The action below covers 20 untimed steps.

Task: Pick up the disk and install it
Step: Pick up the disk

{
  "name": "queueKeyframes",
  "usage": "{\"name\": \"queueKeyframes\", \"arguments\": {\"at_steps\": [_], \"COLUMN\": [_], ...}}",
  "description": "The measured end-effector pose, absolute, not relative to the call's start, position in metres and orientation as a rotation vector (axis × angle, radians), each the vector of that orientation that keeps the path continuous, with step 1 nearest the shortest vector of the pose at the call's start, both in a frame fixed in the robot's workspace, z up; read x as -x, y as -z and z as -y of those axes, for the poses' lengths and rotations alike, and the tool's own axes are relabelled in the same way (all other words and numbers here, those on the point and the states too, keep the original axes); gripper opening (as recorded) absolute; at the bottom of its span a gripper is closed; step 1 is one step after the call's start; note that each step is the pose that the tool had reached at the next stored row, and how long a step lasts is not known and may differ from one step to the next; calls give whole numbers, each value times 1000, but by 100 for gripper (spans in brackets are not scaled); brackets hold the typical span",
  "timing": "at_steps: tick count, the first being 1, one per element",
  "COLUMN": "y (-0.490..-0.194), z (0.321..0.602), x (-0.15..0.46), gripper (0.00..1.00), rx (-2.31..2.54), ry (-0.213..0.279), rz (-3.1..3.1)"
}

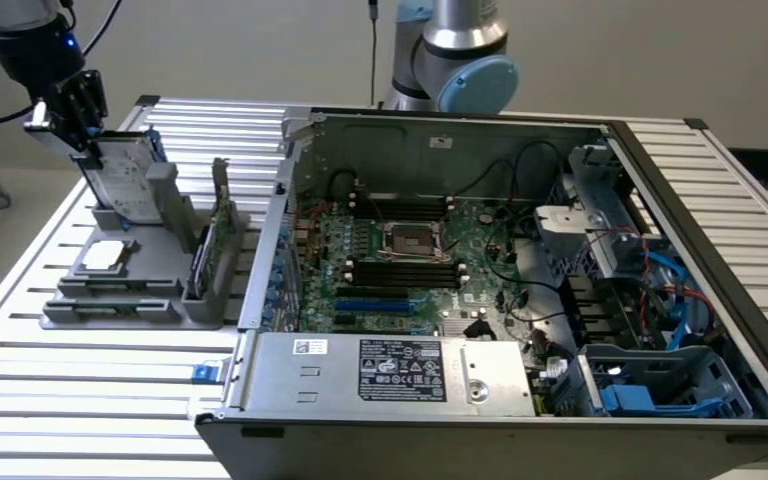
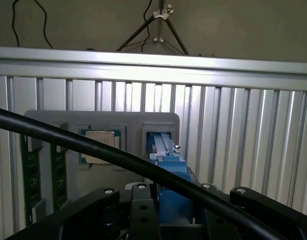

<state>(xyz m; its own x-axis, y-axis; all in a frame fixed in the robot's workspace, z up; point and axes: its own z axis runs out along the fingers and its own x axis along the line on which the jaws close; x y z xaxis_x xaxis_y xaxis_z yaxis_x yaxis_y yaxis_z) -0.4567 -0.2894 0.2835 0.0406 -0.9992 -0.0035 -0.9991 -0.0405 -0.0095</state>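
Overhead, the black claw straddles the flat silver disk (blue plastic frame); grip unclear.

**Hidden and cut-off parts**

In the upper left of the exterior view, the arm runs off the top edge. The lower end of the disk is sunk out of sight in the grey holder. In the wrist view a black cable crosses the disk and the chip, covering part of each.
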Motion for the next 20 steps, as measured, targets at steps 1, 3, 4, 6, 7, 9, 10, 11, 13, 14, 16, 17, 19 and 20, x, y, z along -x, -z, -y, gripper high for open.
{"name": "queueKeyframes", "arguments": {"at_steps": [1,3,4,6,7,9,10,11,13,14,16,17,19,20], "y": [-283,-283,-283,-283,-283,-283,-283,-283,-283,-283,-283,-283,-283,-283], "z": [289,289,290,289,289,290,290,290,290,291,292,293,294,294], "x": [457,457,457,457,457,457,457,457,457,457,457,457,457,457], "gripper": [34,33,33,33,33,33,33,33,33,33,33,33,33,33], "rx": [2260,2260,2261,2261,2261,2261,2261,2260,2260,2260,2259,2259,2259,2258], "ry": [5,3,3,1,0,-1,-2,-2,-3,-4,-5,-5,-6,-6], "rz": [-2170,-2170,-2170,-2170,-2171,-2170,-2170,-2170,-2170,-2169,-2169,-2168,-2168,-2168]}}
